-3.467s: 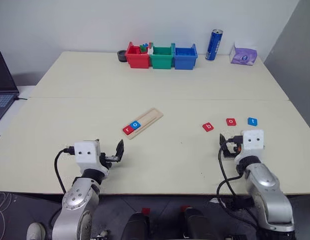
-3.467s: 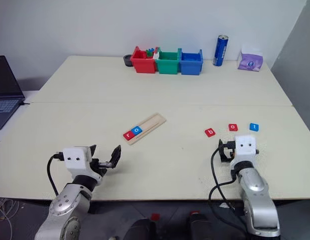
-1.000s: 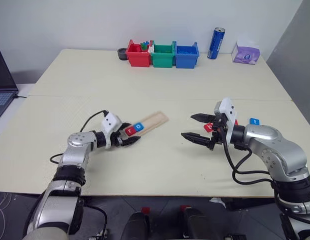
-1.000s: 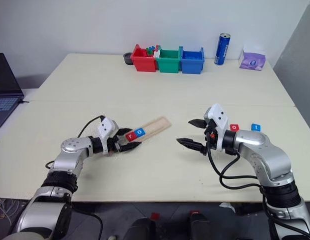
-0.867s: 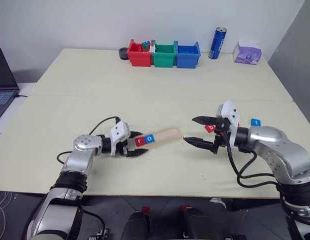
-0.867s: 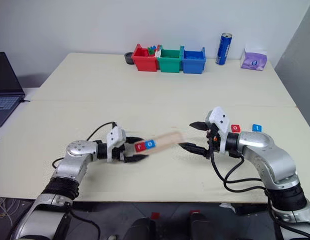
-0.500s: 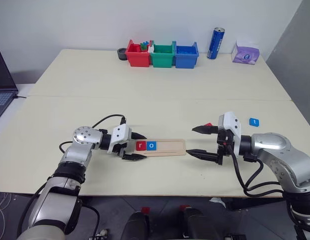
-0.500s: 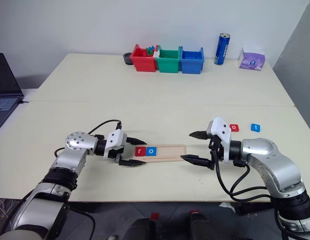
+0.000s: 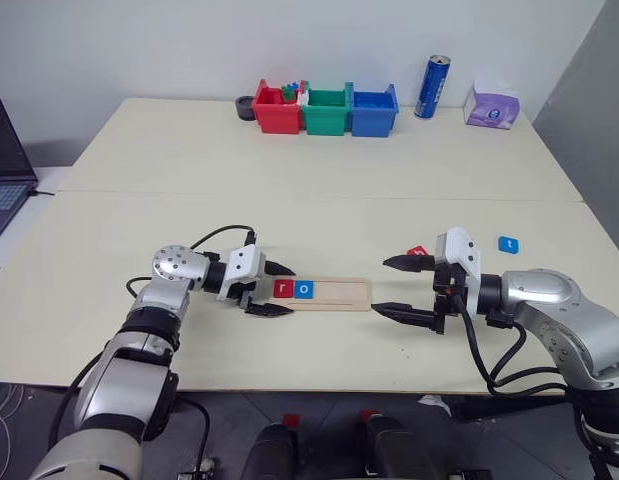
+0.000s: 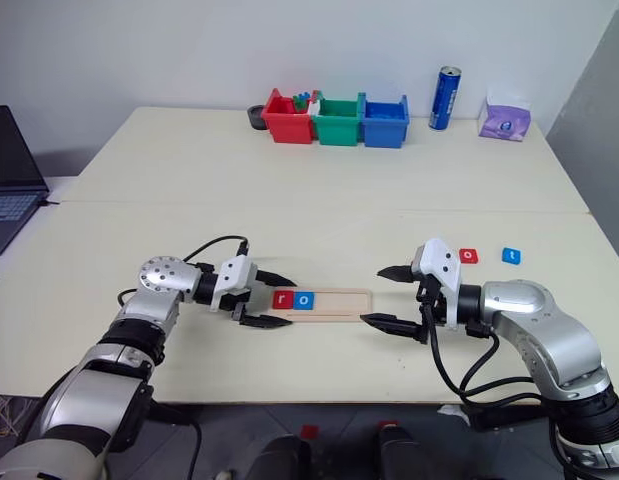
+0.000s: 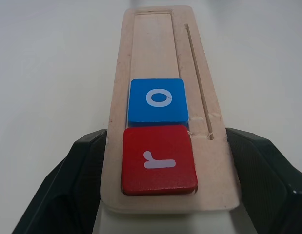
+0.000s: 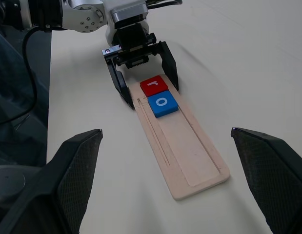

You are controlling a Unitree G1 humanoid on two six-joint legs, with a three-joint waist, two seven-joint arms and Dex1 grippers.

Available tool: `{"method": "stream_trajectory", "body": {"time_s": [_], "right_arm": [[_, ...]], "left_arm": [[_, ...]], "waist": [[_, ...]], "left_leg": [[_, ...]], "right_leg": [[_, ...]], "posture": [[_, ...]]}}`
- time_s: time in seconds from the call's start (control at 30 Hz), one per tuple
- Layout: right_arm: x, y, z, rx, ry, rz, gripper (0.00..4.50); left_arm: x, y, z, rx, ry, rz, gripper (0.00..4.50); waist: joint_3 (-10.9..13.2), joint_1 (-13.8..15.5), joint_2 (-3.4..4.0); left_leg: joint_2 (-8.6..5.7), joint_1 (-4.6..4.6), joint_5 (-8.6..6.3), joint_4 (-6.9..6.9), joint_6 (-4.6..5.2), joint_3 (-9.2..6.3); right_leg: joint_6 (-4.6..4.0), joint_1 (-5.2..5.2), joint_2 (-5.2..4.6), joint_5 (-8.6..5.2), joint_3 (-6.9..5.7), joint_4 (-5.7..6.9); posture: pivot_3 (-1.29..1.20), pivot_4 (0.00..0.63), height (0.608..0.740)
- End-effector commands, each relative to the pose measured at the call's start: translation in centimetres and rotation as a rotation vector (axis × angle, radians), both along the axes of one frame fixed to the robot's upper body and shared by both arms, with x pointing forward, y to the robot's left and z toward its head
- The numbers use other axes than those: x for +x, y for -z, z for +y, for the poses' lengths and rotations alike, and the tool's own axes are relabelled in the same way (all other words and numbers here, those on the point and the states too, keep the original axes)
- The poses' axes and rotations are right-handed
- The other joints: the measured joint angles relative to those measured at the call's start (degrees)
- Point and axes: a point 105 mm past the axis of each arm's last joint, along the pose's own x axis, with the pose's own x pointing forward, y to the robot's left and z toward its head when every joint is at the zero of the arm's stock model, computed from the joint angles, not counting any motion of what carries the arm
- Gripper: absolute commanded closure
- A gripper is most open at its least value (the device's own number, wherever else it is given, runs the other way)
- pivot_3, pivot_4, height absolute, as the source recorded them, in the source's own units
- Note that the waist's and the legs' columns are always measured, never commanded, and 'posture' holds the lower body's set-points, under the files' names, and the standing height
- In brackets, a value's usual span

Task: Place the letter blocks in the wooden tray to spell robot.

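The wooden tray (image 9: 339, 293) lies flat on the table, running left to right. A red "r" block (image 9: 282, 289) and a blue "o" block (image 9: 304, 290) sit side by side at its left end. My left gripper (image 9: 289, 290) is shut on that end, one finger against each long edge. My right gripper (image 9: 384, 285) hovers open just off the tray's right end with nothing between its fingers. Beyond it, a red block (image 9: 417, 252) lies partly hidden, with a red "o" block (image 10: 469, 256) and a blue "t" block (image 9: 507, 244) further right.
Red (image 9: 275, 110), green (image 9: 325, 110) and blue (image 9: 373, 110) bins stand at the table's far edge. A blue can (image 9: 430, 88) and a purple tissue pack (image 9: 490, 105) are to their right. A laptop (image 9: 4, 160) sits off the left side.
The left gripper has swung the tray from a slant to lie level across the table, still gripping its left end. The right gripper has stayed open and moved left toward the tray's right end.
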Motion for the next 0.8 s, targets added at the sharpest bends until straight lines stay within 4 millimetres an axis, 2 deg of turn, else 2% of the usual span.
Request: {"method": "stream_trajectory", "body": {"time_s": [0.03,0.3,0.37,0.43,0.67,0.8], "right_arm": [[-0.2,-1.0,0.3,0.017,-0.019,-0.044,0.00],[-0.1,-1.1,0.4,0.022,-0.018,-0.047,0.00],[-0.2,-1.2,0.4,0.023,-0.019,-0.049,0.00],[-0.1,-1.3,0.6,0.025,-0.018,-0.048,0.00],[0.0,-1.5,0.8,0.036,-0.013,-0.041,0.00],[0.1,-1.6,0.8,0.040,-0.002,-0.039,0.00]], "left_arm": [[-0.2,0.4,-0.3,0.043,0.045,-0.001,1.11],[0.0,0.3,0.0,0.053,0.035,-0.017,1.11],[0.0,-0.4,-0.7,0.011,0.047,-0.006,0.37],[0.1,-1.0,-1.3,-0.004,0.059,-0.009,0.07],[0.5,-1.1,-0.1,0.042,0.023,-0.058,0.07],[0.4,-2.4,0.6,0.042,0.032,-0.061,0.07]], "waist": [[0.00,0.00,0.00],[0.00,-0.06,0.00],[0.00,-0.09,0.00],[0.00,-0.08,0.00],[0.00,-0.15,0.00],[0.00,-0.19,-0.01]], "left_leg": [[0.00,0.00,0.00,0.00,0.00,0.00],[0.01,0.01,0.00,0.00,0.00,-0.01],[0.01,0.01,0.00,0.00,0.00,-0.01],[0.01,0.00,0.00,0.00,0.00,-0.01],[0.03,0.01,0.00,0.00,0.00,-0.03],[0.03,0.01,0.00,0.00,0.00,-0.03]], "right_leg": [[0.00,0.00,0.00,0.00,0.00,0.00],[0.00,0.00,0.01,0.00,-0.01,0.01],[0.00,0.00,0.01,0.00,-0.01,0.01],[0.00,0.00,0.01,0.00,-0.01,0.02],[-0.01,-0.01,0.03,0.00,-0.02,0.03],[-0.01,-0.01,0.03,0.00,-0.01,0.04]], "posture": [[0.00,0.150,0.740],[0.00,0.150,0.740],[0.00,0.150,0.740],[0.00,0.150,0.740],[0.00,0.150,0.740],[0.00,0.150,0.740]]}}
